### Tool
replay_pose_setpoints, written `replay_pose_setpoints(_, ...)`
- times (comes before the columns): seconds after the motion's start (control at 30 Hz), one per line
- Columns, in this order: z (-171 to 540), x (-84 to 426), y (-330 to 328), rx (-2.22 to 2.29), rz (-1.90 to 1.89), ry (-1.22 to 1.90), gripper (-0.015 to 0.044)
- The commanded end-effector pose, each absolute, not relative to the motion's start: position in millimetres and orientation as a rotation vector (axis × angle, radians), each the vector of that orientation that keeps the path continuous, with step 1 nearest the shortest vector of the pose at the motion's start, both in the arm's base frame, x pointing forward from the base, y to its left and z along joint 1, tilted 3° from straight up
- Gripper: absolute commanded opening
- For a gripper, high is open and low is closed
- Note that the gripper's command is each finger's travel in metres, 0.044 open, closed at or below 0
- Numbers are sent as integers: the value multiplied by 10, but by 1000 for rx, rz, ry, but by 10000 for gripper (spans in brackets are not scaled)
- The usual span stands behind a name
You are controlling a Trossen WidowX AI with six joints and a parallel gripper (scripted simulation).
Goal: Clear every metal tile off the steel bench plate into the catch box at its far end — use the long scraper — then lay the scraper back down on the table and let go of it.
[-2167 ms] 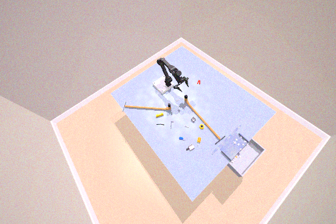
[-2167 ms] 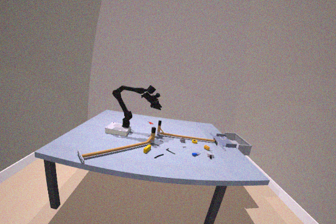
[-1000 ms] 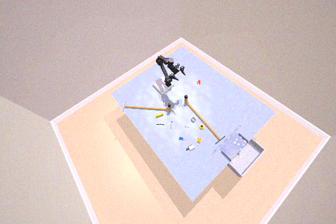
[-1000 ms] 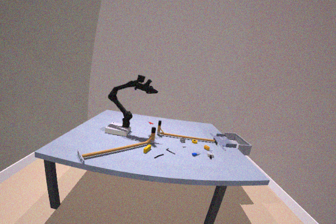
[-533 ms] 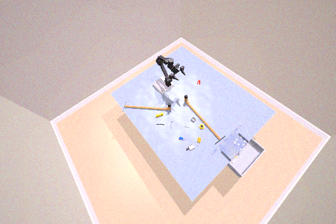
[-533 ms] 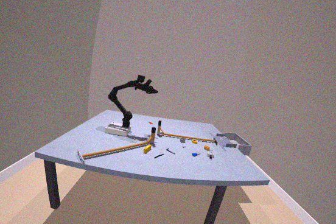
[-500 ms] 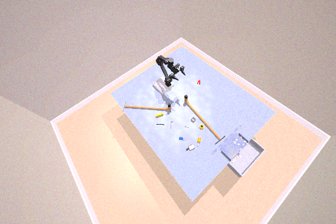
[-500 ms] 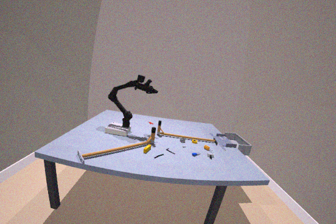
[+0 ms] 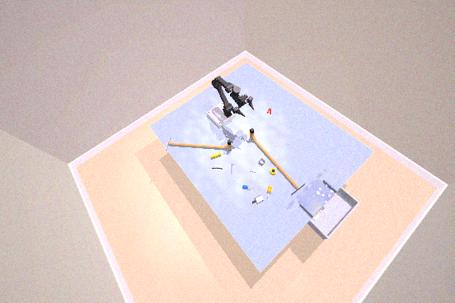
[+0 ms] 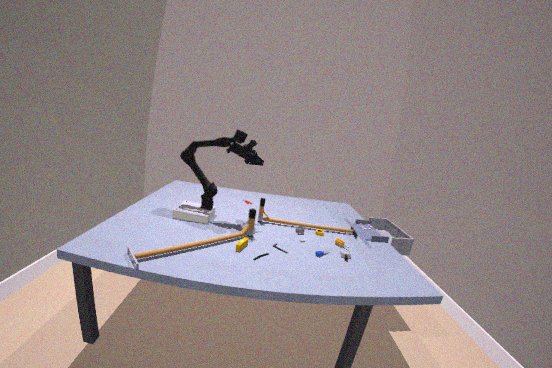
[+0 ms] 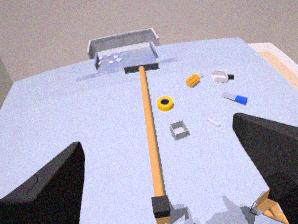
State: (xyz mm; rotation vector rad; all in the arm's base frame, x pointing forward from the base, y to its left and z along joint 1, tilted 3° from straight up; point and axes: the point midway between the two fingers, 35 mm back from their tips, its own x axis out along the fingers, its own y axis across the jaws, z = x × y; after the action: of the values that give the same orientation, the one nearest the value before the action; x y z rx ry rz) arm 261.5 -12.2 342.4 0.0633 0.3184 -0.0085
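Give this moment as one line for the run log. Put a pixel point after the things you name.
tool [image 9: 249,109] [image 10: 262,163] [image 11: 161,135]: open, empty | scraper by bench plate [image 9: 275,161] [image 10: 310,225] [image 11: 149,125]: on table | tiles [image 9: 321,193] [image 11: 114,59]: some still on plate
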Motion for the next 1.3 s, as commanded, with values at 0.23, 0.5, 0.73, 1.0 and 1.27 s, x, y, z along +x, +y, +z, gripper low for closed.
replay_pose_setpoints(0.23,2656,2905,-91,88,-26,541,440)
replay_pose_setpoints(0.5,2092,2987,-44,87,-39,701,440)
replay_pose_setpoints(0.73,1604,2973,0,76,-53,842,440)
replay_pose_setpoints(1.0,1466,2942,14,70,-58,889,440)
replay_pose_setpoints(1.27,1837,2826,4,73,-62,863,440)
